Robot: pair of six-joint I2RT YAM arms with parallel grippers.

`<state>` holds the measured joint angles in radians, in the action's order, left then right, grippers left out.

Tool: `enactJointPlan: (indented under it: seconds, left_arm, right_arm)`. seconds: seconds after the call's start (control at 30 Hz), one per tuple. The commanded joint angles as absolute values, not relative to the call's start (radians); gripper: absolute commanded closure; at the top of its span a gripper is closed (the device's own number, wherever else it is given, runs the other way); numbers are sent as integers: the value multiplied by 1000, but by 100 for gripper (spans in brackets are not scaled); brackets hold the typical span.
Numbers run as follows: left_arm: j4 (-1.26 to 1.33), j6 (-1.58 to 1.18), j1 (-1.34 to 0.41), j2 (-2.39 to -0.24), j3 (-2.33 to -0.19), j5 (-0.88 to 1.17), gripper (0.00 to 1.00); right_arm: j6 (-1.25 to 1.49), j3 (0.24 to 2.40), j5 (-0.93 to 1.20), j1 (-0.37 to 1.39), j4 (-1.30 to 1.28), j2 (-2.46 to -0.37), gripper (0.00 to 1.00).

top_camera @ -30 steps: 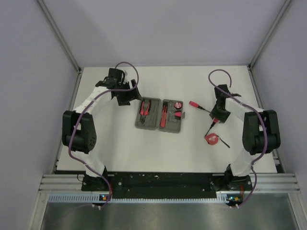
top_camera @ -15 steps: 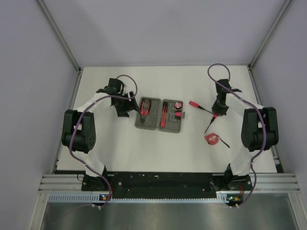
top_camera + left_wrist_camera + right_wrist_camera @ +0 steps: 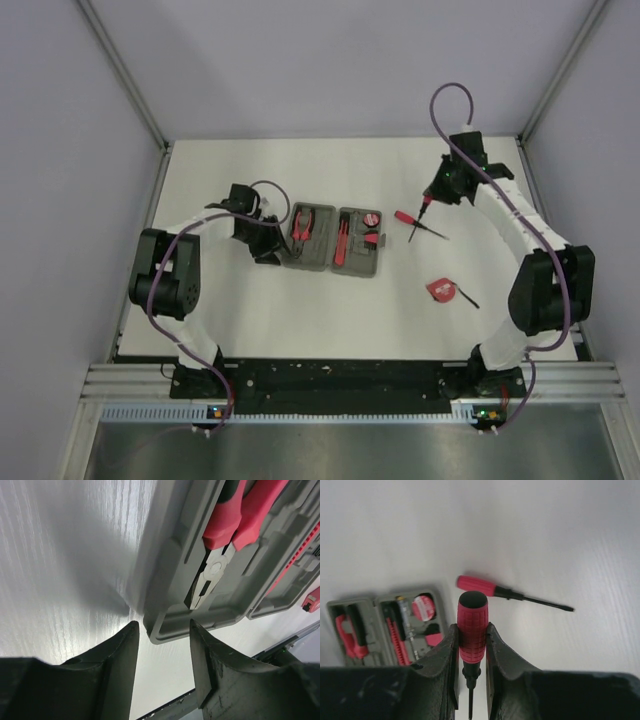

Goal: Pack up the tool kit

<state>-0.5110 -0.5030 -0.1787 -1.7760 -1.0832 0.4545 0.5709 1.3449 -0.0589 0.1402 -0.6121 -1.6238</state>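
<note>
The grey tool kit case (image 3: 318, 262) lies open in the middle of the table, with red-and-black pliers (image 3: 300, 226) in its left half and a red knife (image 3: 343, 240) in its right half. My left gripper (image 3: 270, 243) is open and low at the case's left edge; in the left wrist view its fingers (image 3: 120, 650) straddle the case's corner (image 3: 165, 627), below the pliers (image 3: 225, 525). My right gripper (image 3: 437, 190) is shut on a red-handled screwdriver (image 3: 472, 625), held above the table. A second screwdriver (image 3: 404, 216) lies beneath it and also shows in the right wrist view (image 3: 479, 585). A red tape measure (image 3: 440, 290) lies at the near right.
A round red item (image 3: 422, 607) sits in the case's right half. Grey walls and metal rails bound the white table (image 3: 220, 320) on the left, right and far sides. The arm bases stand at the near edge.
My right gripper has lifted one screwdriver off the table and carried it toward the far side. My left gripper has moved nearer, down to the case's left edge.
</note>
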Motion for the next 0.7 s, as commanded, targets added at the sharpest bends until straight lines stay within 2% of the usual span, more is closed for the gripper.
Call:
enactJointPlan:
  seconds: [0.0, 0.13, 0.4, 0.67]
  left_arm:
    - [-462, -503, -183, -1740, -1058, 488, 53]
    - [-446, -511, -184, -1741, -1048, 512, 63]
    - [-448, -523, -204, -1732, -996, 506, 68]
    - [-452, -529, -250, -1675, -936, 514, 72]
  right_arm:
    - [571, 1480, 34, 303, -565, -1641, 100]
    - [597, 1569, 46, 425, -543, -1738, 100]
    - [604, 1690, 37, 592, -486, -1917, 100]
    - [618, 1729, 23, 640, -468, -2005, 100]
